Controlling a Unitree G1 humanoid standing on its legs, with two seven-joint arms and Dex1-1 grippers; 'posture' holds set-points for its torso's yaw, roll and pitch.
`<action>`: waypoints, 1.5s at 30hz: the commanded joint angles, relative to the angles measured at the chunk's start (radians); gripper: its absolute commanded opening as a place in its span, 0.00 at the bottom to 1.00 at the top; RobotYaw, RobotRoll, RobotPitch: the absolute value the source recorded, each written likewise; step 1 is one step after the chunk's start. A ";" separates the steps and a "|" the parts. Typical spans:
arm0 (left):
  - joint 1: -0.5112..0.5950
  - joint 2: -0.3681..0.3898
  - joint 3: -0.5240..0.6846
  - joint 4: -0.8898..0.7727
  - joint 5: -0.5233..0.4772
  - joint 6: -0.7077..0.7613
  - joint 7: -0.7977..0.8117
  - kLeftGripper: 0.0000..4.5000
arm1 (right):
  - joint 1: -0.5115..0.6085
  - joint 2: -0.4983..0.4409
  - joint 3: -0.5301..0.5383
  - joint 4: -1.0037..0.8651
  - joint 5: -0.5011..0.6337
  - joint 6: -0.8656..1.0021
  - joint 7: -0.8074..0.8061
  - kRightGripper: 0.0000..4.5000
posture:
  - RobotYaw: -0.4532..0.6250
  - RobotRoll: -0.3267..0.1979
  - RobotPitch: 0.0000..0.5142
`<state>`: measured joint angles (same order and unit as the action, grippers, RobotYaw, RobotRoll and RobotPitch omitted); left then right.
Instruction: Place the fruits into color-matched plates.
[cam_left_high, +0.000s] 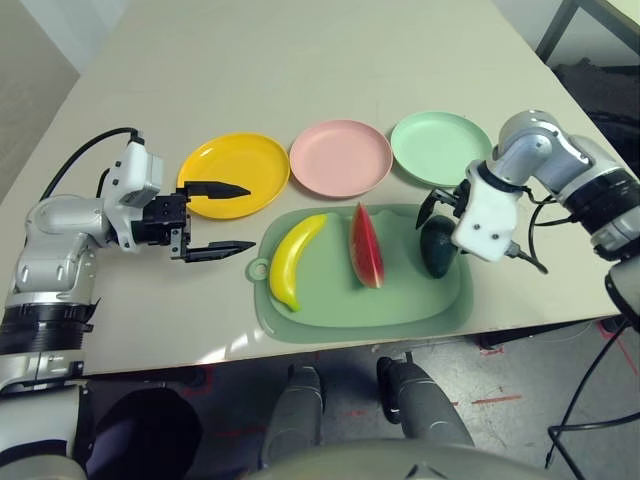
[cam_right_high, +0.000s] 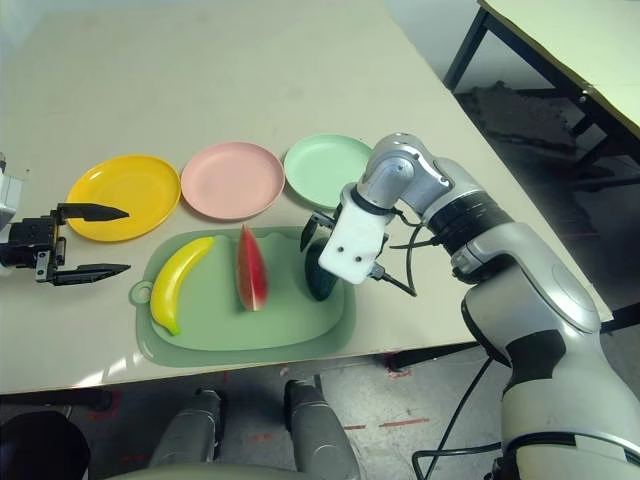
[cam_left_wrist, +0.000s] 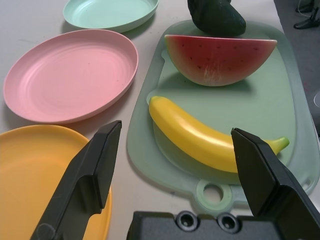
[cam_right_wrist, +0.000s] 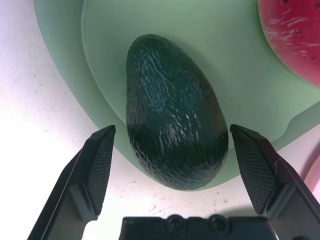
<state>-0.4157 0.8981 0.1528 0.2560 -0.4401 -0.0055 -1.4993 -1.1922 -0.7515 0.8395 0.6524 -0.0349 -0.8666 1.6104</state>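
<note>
all three fruits lying on the pale-green mat (cam_left_high: 400, 310), none plated yet: banana (cam_left_high: 293, 258) nearest the mat's ring tab, watermelon wedge (cam_left_high: 366, 246) in the middle, avocado (cam_right_wrist: 172, 110) at the far end near the mat's rounded edge. three plates in a row just beyond the mat: yellow plate (cam_left_high: 230, 170), pink plate (cam_left_high: 340, 156), green plate (cam_left_high: 441, 146). right gripper (cam_right_wrist: 175, 155) hanging over the avocado, pointing steeply down, fingers spread wide on either side of the fat end and not touching it. left gripper (cam_left_high: 220, 218) held roughly level beside the mat's tab end, also spread wide and holding nothing, one finger over the yellow plate's rim, the banana just ahead between the fingers' lines in the left wrist view. likely step: closing on the avocado. risks from here: rounded, glossy skin squirting out of the pads if pinched on the taper rather than across the widest part; the fruit nudged off the mat's edge if one finger lands first; a descent too shallow, catching only the top curve. on the left side, a level approach possibly scraping the plate rim or pushing the banana along the mat instead of straddling it.
</note>
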 joint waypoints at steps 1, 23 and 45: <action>-0.006 0.017 -0.003 0.014 0.014 -0.011 -0.011 0.99 | 0.017 -0.009 -0.015 -0.026 -0.007 0.014 0.004 1.00 | 0.39 0.62 0.41; -0.040 0.022 -0.003 0.061 0.027 -0.032 -0.010 1.00 | 0.034 -0.028 -0.019 -0.049 -0.017 0.049 0.004 0.67 | 0.39 0.62 0.41; -0.014 0.026 0.026 -0.115 -0.110 0.326 0.108 1.00 | -0.278 0.153 -0.160 0.431 -0.150 0.100 -0.077 0.67 | 0.40 0.62 0.38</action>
<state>-0.4396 0.9086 0.1762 0.1732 -0.5407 0.2760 -1.4031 -1.4507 -0.6100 0.7076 1.0351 -0.1441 -0.7699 1.5625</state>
